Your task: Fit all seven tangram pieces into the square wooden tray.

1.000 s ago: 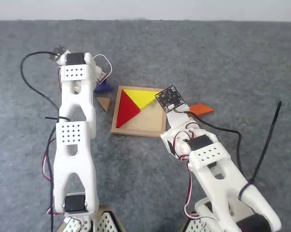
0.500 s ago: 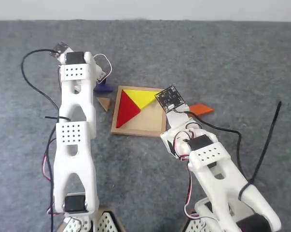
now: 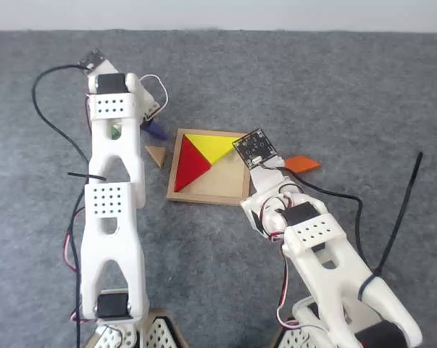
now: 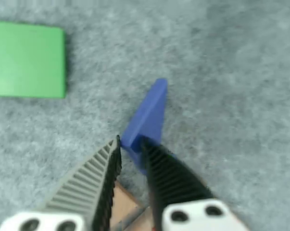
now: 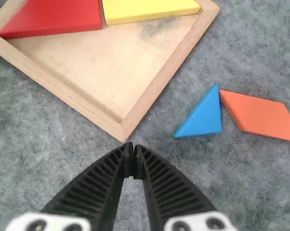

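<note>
Left gripper: your left gripper (image 4: 130,150) is clamping its fingers on one end of the dark blue piece (image 4: 147,115), which is tilting up on its edge over the grey mat (image 3: 348,87); you cannot tell whether it is touching the mat.
Right gripper: your right gripper (image 5: 133,156) is hanging just off the tray's edge with its fingers pressed together, holding nothing.
Tray: the square wooden tray (image 3: 214,190) is lying between your two arms, with most of its floor bare.
In the tray: two pieces, the red triangle (image 3: 189,167) and the yellow triangle (image 3: 211,145), are sitting edge to edge.
Outside the tray: five pieces. The dark blue one is sitting in your grip, with the green square (image 4: 28,60) near it. The tan triangle (image 3: 156,154) is lying just beside the tray. The light blue triangle (image 5: 202,118) and the orange parallelogram (image 5: 260,115) are lying close together on the tray's other side.
In the way: your left arm is reaching over the green square, and your right wrist is hanging over the tray corner nearest the orange parallelogram.
</note>
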